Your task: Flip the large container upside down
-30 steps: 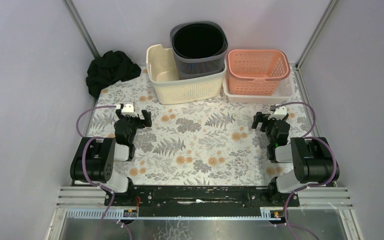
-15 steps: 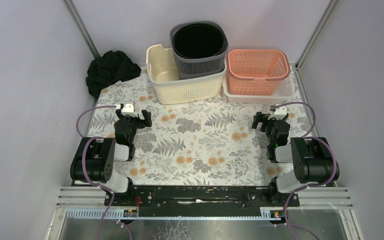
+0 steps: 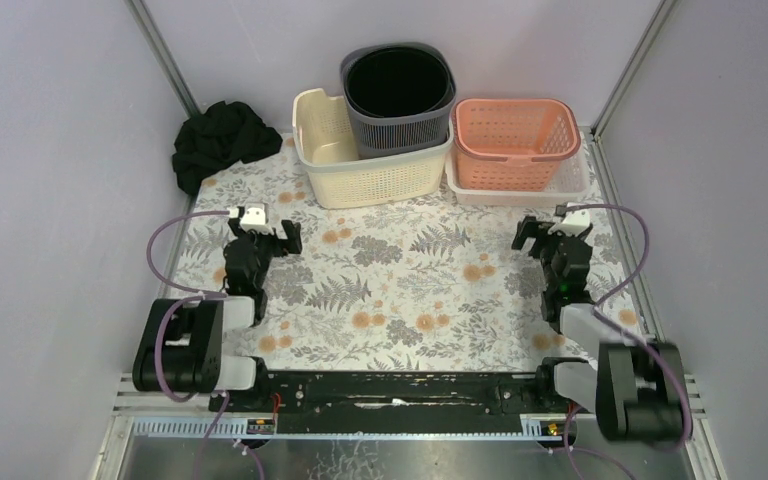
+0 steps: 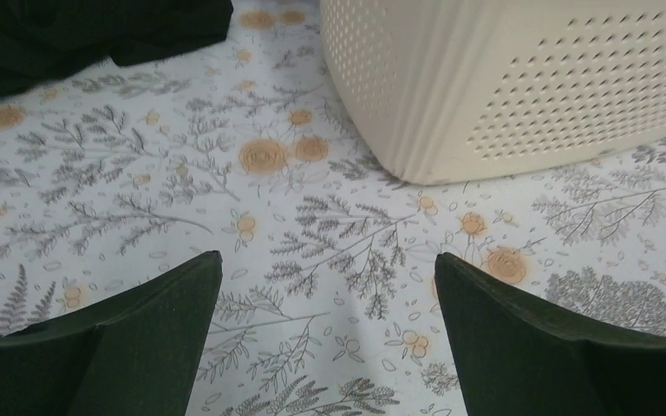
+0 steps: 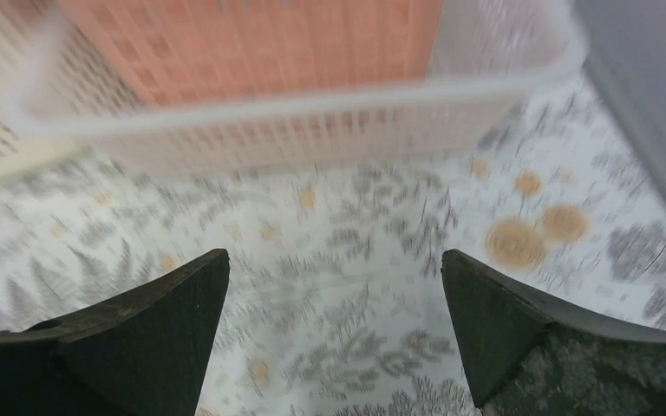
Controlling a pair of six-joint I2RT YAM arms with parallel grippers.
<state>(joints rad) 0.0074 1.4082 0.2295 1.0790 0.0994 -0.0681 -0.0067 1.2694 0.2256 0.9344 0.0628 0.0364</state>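
The large container is a cream perforated basket [image 3: 375, 175] standing upright at the back centre of the table, with a dark grey bin [image 3: 400, 95] inside it. Its near corner fills the upper right of the left wrist view [image 4: 520, 78]. My left gripper [image 3: 265, 232] [image 4: 328, 256] is open over the floral cloth, short of the basket's left corner, with nothing between its fingers. On the right side my right gripper [image 3: 552, 228] [image 5: 336, 253] is open and empty too, facing the white tray.
An orange basket [image 3: 513, 140] [image 5: 251, 43] sits in a shallow white tray [image 3: 572, 183] [image 5: 312, 130] right of the cream basket. A black cloth heap [image 3: 218, 140] [image 4: 69, 35] lies at the back left. Grey walls close in both sides.
Both arms have started moving: the right gripper has shifted slightly right and towards the tray, its upper arm swinging down. The left arm has swung down a little. Both grippers stay open.
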